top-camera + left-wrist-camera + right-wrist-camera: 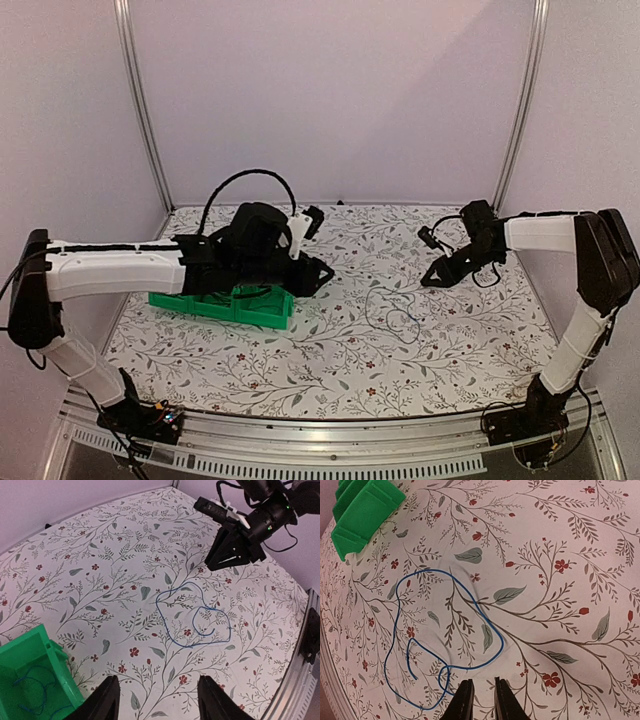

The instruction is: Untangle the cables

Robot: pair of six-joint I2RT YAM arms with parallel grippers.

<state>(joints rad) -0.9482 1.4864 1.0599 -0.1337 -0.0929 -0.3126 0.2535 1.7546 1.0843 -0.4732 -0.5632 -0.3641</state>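
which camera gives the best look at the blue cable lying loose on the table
The right wrist view: the blue cable lies in the left half of the frame, its loops and crossing sharp. The left wrist view shows the cable whole but smaller; the top external view shows only a faint thin loop.

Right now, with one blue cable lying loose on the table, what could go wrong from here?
First, the blue cable crosses itself close to the right jaws; pulling one strand may tighten that crossing instead of opening it. Second, more blue cables lie in the green bin; the open left jaws, reaching in, might lift several together or drag the bin.
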